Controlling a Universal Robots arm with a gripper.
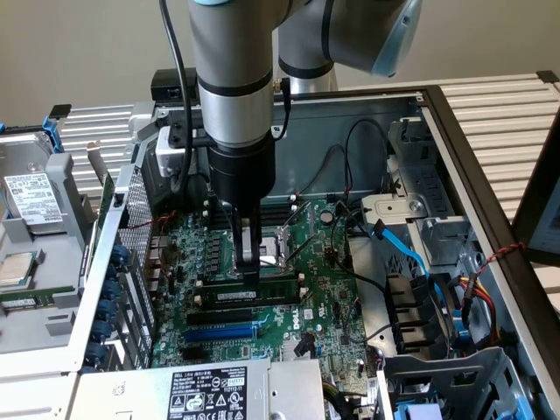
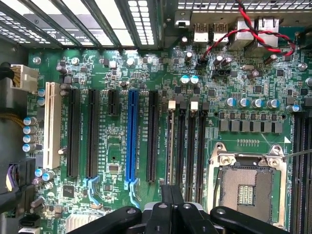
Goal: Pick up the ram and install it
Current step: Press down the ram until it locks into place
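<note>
gripper [image 1: 251,273]: fingers closed narrow, pressing down on ram [image 1: 262,293] | ram directly beneath, apparently seated in slot | latching unclear

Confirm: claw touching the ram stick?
Touching. In the exterior view the claw comes straight down onto the top edge of the ram, which lies along its slot on the motherboard, with no gap between them.

Two cameras, one open computer case.
Exterior view: high, angled down, mid-distance. Wrist view: straight down, close (both share the motherboard [image 1: 262,289]).
</note>
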